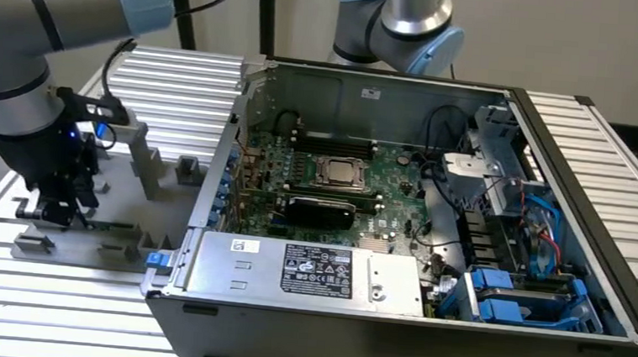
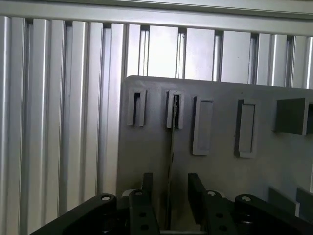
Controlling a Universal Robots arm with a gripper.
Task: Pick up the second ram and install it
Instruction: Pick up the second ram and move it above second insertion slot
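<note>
1. Straddling the second ram (image 2: 171,147), the gripper (image 2: 170,177) holds its two black fingers (image 2: 147,188) apart, one on each side of the stick; a gap shows on both sides, so nothing is clamped
2. Seen edge-on, the second ram stands on its thin edge as a dark line; its near end runs between the fingers and its far end reaches a narrow slot (image 2: 174,110) in the light grey fixture plate (image 2: 146,147)
3. More upright pockets (image 2: 202,126) sit in a row on the same plate, beside that slot
4. From the exterior view, the gripper (image 1: 56,211) hangs low over the fixture plate (image 1: 124,224), to the exterior view's left of the open computer case (image 1: 397,344); plate and case rest on a ribbed aluminium table (image 1: 19,284)
5. Inside the case, a labelled power supply (image 1: 302,270) lies nearest the front wall; the motherboard (image 1: 399,163) lies beyond it, with the processor socket (image 1: 339,173) near its middle
6. Farthest back, a second robot arm (image 1: 414,25) stands behind the case
</note>
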